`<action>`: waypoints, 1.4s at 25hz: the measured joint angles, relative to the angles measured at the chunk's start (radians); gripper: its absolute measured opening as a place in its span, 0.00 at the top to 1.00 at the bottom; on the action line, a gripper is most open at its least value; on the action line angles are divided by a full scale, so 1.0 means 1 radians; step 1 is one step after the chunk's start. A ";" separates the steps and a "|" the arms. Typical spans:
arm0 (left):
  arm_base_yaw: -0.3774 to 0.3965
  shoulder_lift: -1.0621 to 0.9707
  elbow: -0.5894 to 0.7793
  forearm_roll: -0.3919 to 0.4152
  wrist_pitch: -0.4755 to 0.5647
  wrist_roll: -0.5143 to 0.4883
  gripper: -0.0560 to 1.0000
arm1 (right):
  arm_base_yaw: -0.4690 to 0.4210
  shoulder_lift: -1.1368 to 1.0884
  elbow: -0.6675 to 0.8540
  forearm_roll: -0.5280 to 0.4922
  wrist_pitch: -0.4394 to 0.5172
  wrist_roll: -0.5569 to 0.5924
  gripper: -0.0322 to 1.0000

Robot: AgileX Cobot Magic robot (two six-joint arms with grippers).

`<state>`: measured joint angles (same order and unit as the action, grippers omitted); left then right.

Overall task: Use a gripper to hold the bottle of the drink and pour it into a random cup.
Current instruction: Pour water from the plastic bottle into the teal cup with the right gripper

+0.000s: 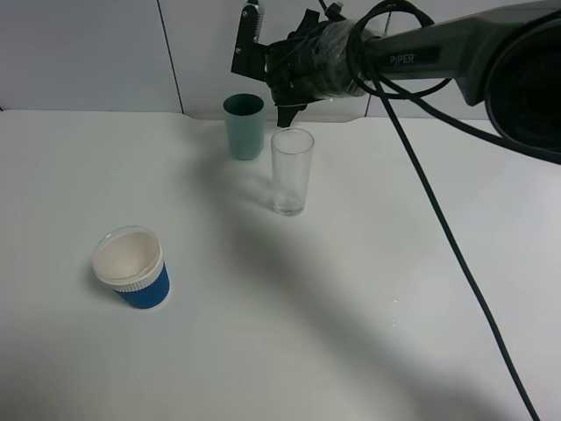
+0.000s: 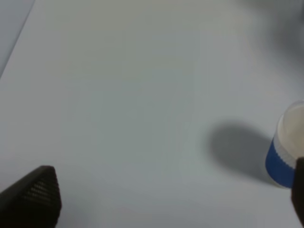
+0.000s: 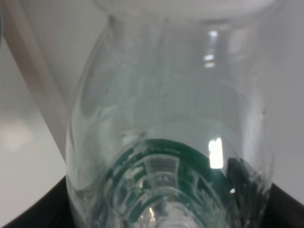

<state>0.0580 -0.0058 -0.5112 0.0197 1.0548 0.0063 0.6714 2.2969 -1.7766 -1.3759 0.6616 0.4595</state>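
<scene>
My right gripper [image 1: 263, 54] is shut on the bottle of the drink [image 1: 249, 33] and holds it high above the back of the table, to the right of the teal cup [image 1: 244, 125]. In the right wrist view the clear bottle [image 3: 166, 118] with its dark green label fills the frame, and the black jaws show only at the lower corners. A tall clear glass [image 1: 292, 171] stands just right of the teal cup. A blue cup with a white rim [image 1: 131, 266] stands at the front left. My left gripper [image 2: 166, 199] is open and empty above the bare table, left of the blue cup [image 2: 287, 152].
The white table [image 1: 351, 307] runs to a pale wall at the back. The right arm [image 1: 456, 44] and its black cable [image 1: 447, 237] cross the right side of the table. The left arm does not show in the exterior view.
</scene>
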 joint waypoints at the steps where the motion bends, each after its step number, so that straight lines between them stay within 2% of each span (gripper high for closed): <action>1: 0.000 0.000 0.000 0.000 0.000 0.000 0.02 | 0.001 0.000 0.000 0.000 0.005 -0.016 0.42; 8: 0.000 0.000 0.000 0.000 0.000 0.001 0.02 | 0.008 0.000 0.000 0.001 0.053 -0.110 0.42; 22: 0.000 0.000 0.000 0.000 0.000 0.000 0.02 | 0.014 0.000 0.000 0.001 0.077 -0.195 0.42; 35: 0.000 0.000 0.000 0.000 0.000 0.001 0.02 | 0.014 0.000 0.000 -0.024 0.097 -0.228 0.42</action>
<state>0.0580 -0.0058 -0.5112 0.0197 1.0548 0.0074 0.6856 2.2969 -1.7766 -1.4000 0.7582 0.2318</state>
